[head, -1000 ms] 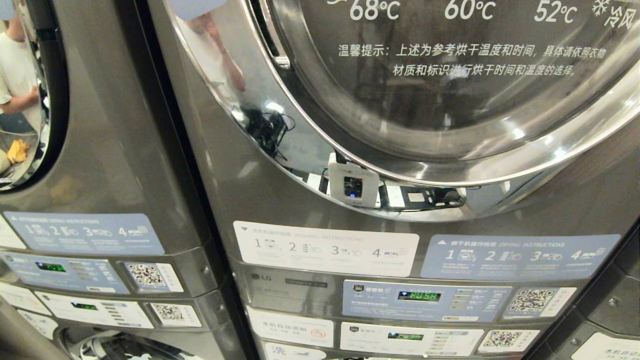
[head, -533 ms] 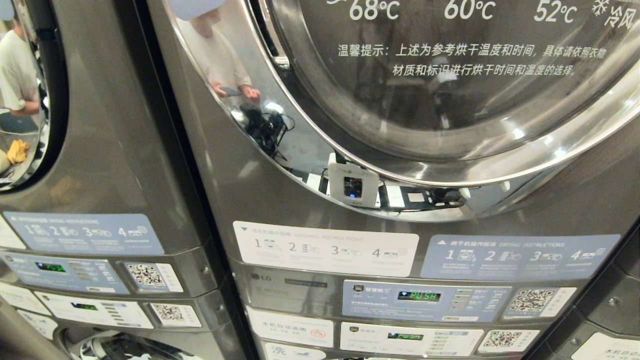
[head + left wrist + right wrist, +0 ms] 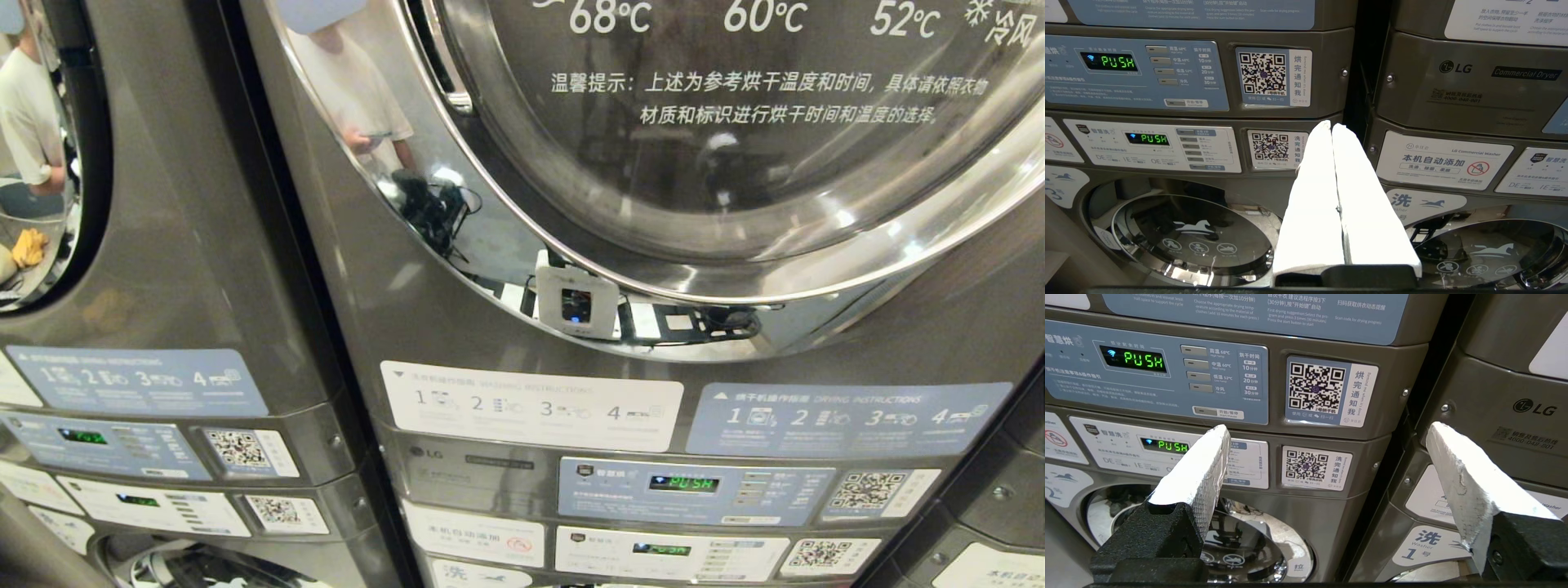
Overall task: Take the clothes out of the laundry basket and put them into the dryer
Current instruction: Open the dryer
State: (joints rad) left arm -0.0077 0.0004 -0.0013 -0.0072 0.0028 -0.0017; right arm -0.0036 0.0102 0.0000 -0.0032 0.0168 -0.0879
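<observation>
So the robot's parked right up against a stacked LG unit, and the dryer fills most of the head view. Its big chrome-ringed door is shut, with temperature labels and Chinese text printed on the glass. Just below the door sit two instruction stickers, and under those the dryer's control panel with a green "PUSH" readout. A person in a light shirt shows up as a reflection in the door's chrome ring. A crumpled yellow cloth shows reflected in the left machine's door, but no laundry basket is clearly visible in these shots, so can't say where it is.

Left gripper has its white padded fingers pressed flat together, nothing between them. It's pointing at the gap between the neighbouring machine and the dryer, below door level, around the QR stickers.

Right gripper is spread wide and empty, fingers well apart, facing the QR code sticker beside the dryer's control panel.
</observation>
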